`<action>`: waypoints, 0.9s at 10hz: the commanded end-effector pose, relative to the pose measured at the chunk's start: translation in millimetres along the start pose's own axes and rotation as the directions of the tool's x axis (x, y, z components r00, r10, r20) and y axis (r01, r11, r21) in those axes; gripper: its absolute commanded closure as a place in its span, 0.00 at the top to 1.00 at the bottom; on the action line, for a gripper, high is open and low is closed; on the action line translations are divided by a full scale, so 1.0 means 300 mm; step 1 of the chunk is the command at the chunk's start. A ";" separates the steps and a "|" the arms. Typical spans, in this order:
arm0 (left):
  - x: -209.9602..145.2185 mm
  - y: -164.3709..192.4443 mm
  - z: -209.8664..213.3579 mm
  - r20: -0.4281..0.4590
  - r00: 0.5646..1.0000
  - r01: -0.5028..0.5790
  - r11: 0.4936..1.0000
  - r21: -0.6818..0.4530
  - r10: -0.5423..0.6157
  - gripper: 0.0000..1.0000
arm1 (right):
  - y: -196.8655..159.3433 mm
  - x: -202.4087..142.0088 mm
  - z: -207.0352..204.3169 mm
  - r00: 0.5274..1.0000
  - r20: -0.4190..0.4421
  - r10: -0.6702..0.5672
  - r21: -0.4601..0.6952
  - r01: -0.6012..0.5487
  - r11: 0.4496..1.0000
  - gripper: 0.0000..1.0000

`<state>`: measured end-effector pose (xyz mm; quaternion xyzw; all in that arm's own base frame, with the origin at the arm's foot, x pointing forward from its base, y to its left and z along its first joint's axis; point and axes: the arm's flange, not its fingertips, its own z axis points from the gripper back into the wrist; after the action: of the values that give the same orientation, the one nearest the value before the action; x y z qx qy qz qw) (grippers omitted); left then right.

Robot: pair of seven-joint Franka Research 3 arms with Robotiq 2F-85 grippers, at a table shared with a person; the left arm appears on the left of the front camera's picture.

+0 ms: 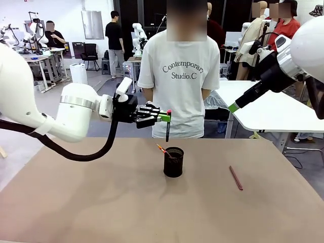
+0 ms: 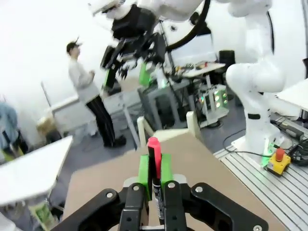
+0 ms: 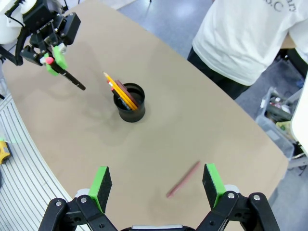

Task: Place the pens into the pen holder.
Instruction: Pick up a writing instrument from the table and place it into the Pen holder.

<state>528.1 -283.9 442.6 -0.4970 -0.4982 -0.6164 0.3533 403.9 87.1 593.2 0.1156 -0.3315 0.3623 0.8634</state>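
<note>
Above the surface (image 1: 76, 202), close to the pen holder (image 1: 173, 163), a black pen with a red top end is held upright by the left claw (image 1: 166, 117), which is closed on its upper part.
A yellow-orange pencil (image 1: 163, 150) is seen leaning inside the holder, with bare room all round. A reddish-pink pen (image 1: 236, 178) lies flat, well apart from holder and edges. The right claw (image 3: 157, 179) is spread wide, empty.

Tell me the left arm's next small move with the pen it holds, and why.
Probably carry it a little toward the pen holder before lowering: the left claw grips the black pen upright, its tip above the rim yet apparently short of the mouth in the right wrist view.
</note>
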 end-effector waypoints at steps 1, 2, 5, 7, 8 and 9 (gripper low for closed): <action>-0.056 0.049 0.009 0.081 0.996 0.051 0.997 -0.049 -0.047 0.00 | -0.004 -0.001 0.002 1.000 0.006 -0.001 0.009 0.001 1.000 1.00; -0.099 0.070 -0.001 0.083 0.996 0.033 0.998 -0.045 -0.029 0.00 | -0.004 -0.001 0.002 1.000 0.006 -0.001 0.009 0.001 1.000 1.00; -0.204 0.178 0.015 0.072 0.996 0.042 0.999 -0.001 -0.042 0.00 | -0.004 -0.001 0.002 1.000 0.006 -0.001 0.009 0.001 1.000 1.00; -0.257 0.230 0.017 0.027 0.999 0.034 0.999 0.005 -0.034 0.00 | -0.004 -0.001 0.002 1.000 0.006 -0.001 0.009 0.001 1.000 1.00; -0.294 0.246 0.021 0.005 1.000 0.010 1.000 0.009 -0.010 0.00 | -0.004 -0.001 0.002 1.000 0.006 -0.001 0.009 0.001 1.000 1.00; -0.319 0.250 0.021 -0.005 1.000 0.004 1.000 0.016 -0.004 0.00 | -0.004 -0.001 0.002 1.000 0.006 -0.001 0.009 0.001 1.000 1.00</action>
<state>617.1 -299.2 370.7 -0.4919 -0.5170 -0.6086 0.3470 403.8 87.1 593.2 0.1155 -0.3316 0.3624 0.8634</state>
